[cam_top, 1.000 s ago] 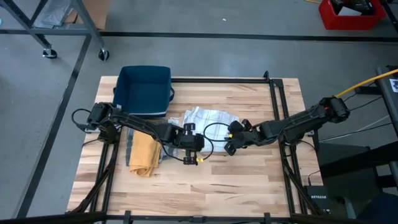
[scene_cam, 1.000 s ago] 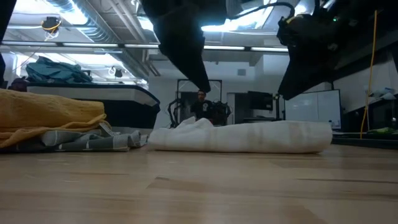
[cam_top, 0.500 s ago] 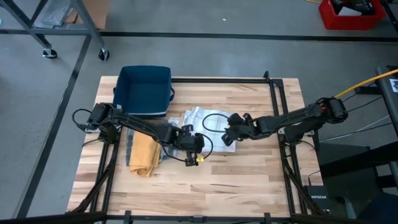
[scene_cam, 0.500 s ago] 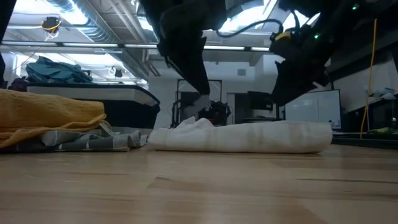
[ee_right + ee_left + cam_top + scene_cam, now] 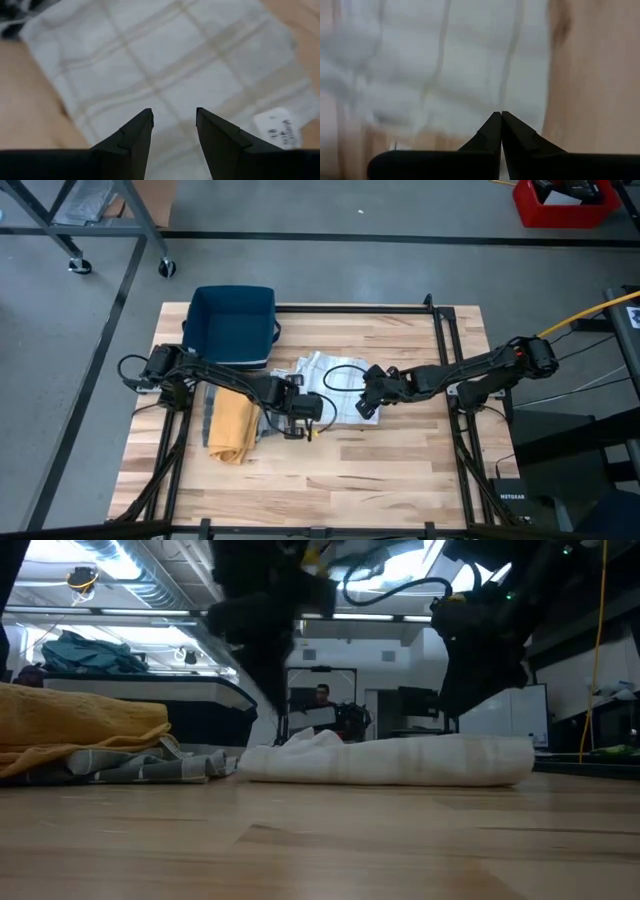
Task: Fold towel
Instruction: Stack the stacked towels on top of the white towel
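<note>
In the high view a white towel (image 5: 335, 375) with faint tan checks lies near the centre of the wooden table (image 5: 390, 470), folded into a rumpled rectangle. The left gripper (image 5: 308, 416) sits at the towel's lower left edge, just below centre of the frame, and the left wrist view shows its two dark fingers (image 5: 492, 131) pressed together tip to tip, holding nothing, with the towel's cloth and bare table beyond them. The right gripper (image 5: 366, 402) hangs over the towel's right edge, a little right of centre; in the right wrist view its fingers (image 5: 140, 125) stand apart with a clear gap, nothing between them, and the checked cloth and a small white label (image 5: 274, 125) lie below.

In the low view the towel (image 5: 400, 760) stretches as a low roll across the middle of the frame, both dark arms reaching down above it.

At the centre left of the high view a yellow cloth (image 5: 232, 430) lies folded on top of a grey patterned cloth (image 5: 262, 425), well left of the towel. A dark blue bin (image 5: 232, 325) stands in the upper left part of the table, just above those cloths.
</note>
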### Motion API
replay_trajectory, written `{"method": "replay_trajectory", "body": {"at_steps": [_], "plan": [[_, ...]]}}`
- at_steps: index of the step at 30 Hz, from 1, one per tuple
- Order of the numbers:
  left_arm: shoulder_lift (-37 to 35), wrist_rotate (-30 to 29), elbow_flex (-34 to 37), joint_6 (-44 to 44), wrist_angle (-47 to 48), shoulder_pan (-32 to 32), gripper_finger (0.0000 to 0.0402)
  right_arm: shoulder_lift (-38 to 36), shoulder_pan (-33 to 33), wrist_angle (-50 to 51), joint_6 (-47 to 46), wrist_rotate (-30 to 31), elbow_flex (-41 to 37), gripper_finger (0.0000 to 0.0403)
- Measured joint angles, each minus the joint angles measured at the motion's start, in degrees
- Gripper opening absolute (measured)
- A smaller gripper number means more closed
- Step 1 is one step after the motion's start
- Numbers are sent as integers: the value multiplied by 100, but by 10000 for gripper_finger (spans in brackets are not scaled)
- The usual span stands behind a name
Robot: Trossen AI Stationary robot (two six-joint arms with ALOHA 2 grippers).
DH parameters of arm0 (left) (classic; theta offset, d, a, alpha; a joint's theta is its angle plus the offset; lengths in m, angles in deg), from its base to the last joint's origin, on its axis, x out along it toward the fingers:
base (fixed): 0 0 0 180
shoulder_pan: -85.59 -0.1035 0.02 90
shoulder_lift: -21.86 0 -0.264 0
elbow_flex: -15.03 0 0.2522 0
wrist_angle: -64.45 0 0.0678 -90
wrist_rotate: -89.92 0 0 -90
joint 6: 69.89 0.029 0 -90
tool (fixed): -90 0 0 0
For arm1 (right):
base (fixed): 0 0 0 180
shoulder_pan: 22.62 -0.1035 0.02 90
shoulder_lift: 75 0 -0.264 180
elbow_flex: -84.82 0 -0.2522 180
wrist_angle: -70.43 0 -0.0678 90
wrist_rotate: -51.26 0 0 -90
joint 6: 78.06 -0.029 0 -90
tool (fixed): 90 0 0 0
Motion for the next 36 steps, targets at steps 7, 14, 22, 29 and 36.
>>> {"method": "replay_trajectory", "body": {"at_steps": [7, 14, 22, 29, 36], "plan": [[0, -36, 4, -115, 910, -120, 4, 0, -3, -695, 6, -463, 0, 160], [268, -70, -2, -42, 472, -322, 4, 0, -3, -970, 2, -684, 0, 160], [1023, -26, -7, 171, 299, -441, 4, 0, -249, -951, 4, -818, 0, 160], [1134, 1018, -24, -266, 86, -23, 4, -2, -508, -823, 6, -808, -1, 160], [1112, 2039, -7, -208, -1262, 600, 4, -4, -486, -695, 14, -886, 0, 160]]}}
